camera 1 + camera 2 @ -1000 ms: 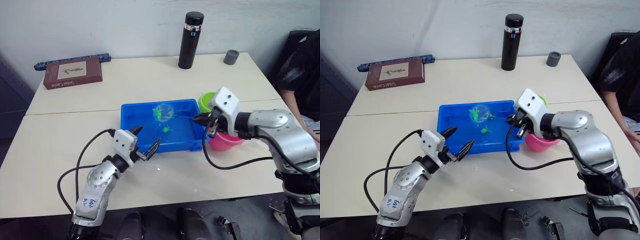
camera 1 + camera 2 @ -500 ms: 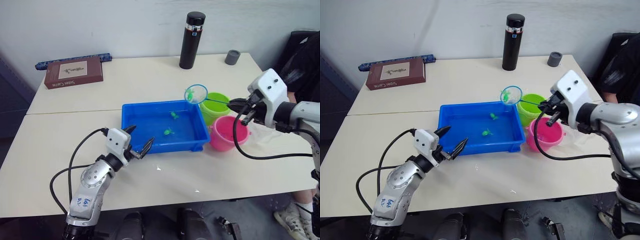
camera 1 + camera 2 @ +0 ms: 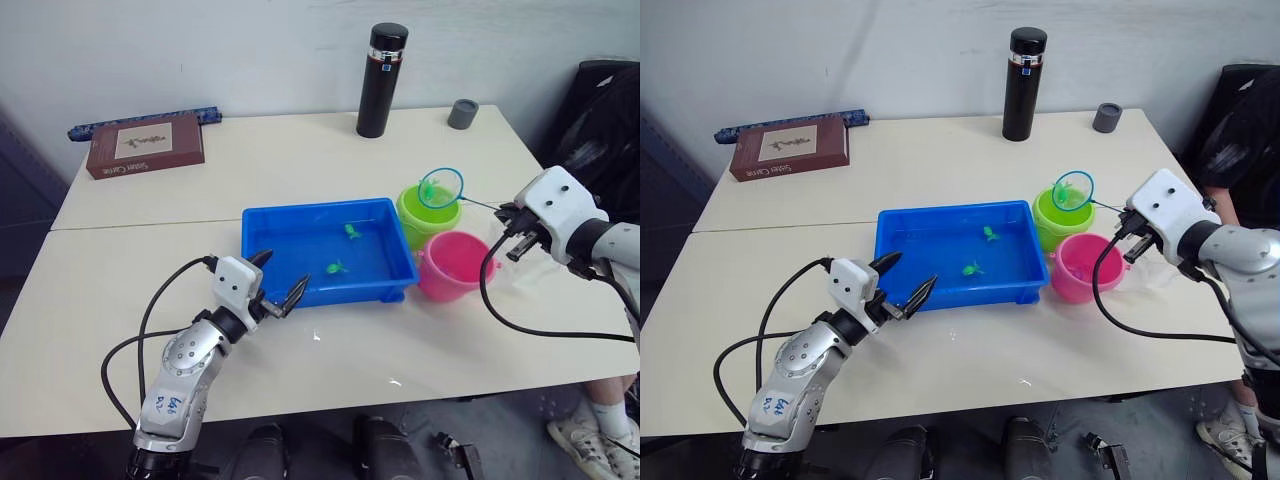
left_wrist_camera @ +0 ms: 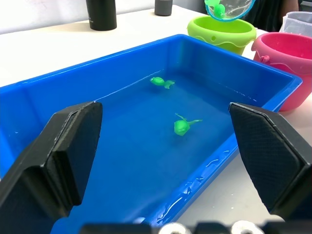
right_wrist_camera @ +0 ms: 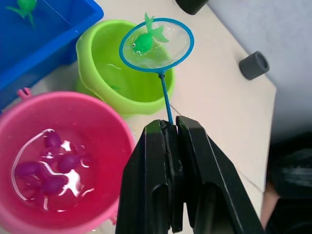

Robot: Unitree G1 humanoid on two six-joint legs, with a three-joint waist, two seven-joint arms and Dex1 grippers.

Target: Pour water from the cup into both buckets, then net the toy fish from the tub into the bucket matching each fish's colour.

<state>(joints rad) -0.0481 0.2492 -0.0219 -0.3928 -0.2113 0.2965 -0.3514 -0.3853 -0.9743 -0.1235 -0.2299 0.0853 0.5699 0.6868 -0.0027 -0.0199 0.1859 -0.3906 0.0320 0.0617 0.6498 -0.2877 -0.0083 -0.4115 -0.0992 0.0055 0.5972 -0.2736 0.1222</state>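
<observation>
1. Left tool (image 3: 283, 291): fingers spread, nothing held, at the tub's near rim.
2. Tub (image 3: 262, 228): on the bench (image 3: 150, 280), holding water and two green fish (image 4: 183, 126).
3. Pink bucket (image 3: 452, 285): just right of the tub, purple-pink fish (image 5: 46, 171) in water.
4. Right tool (image 5: 169, 127): fingers pressed together on the net's handle, right of the tub.
5. Net (image 5: 156, 45): hoop over the green bucket (image 5: 100, 73), carrying one green fish.
6. Green bucket: beside the tub's far right corner.

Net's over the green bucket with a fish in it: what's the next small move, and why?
Probably tip the net to drop the green fish into the green bucket. The right gripper grips the net's handle, the hoop hangs over that bucket's water, and the colours match. Two green fish remain in the tub.
</observation>
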